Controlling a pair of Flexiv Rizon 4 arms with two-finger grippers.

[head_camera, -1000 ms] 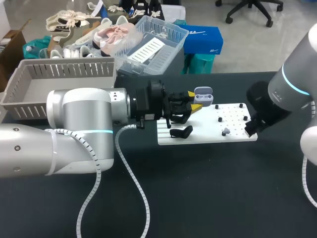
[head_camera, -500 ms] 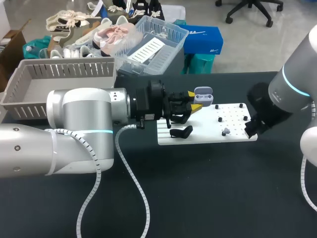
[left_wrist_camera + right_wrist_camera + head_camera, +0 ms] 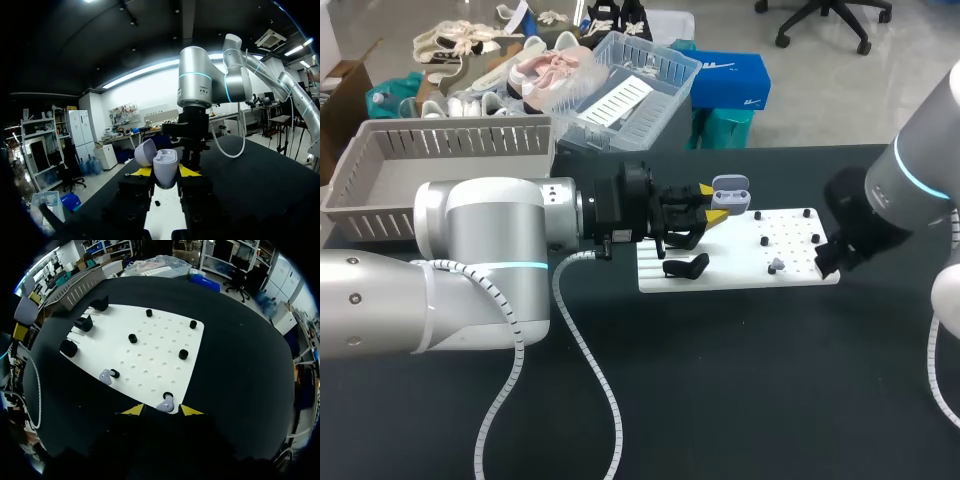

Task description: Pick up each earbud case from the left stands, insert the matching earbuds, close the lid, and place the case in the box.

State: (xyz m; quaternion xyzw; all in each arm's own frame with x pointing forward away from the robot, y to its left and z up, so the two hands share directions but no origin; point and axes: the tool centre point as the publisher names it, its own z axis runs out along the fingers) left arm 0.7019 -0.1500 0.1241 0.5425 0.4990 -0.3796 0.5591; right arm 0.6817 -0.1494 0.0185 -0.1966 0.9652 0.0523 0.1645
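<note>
My left tool (image 3: 165,173) stays clenched on the open earbud case (image 3: 165,161). My right tool (image 3: 162,411), released, is at an earbud (image 3: 165,404), ready to grasp.

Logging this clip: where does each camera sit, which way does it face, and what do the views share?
Head view: above and behind the robot, looking down on the white board; both arms enter, left gripper holding the open earbud case.
Left wrist view: on that wrist, looking out past the held case toward the right arm.
Right wrist view: on that wrist, looking down at the board, an earbud between the tips of the open right gripper.
Shared: the board shows in all three.
</note>
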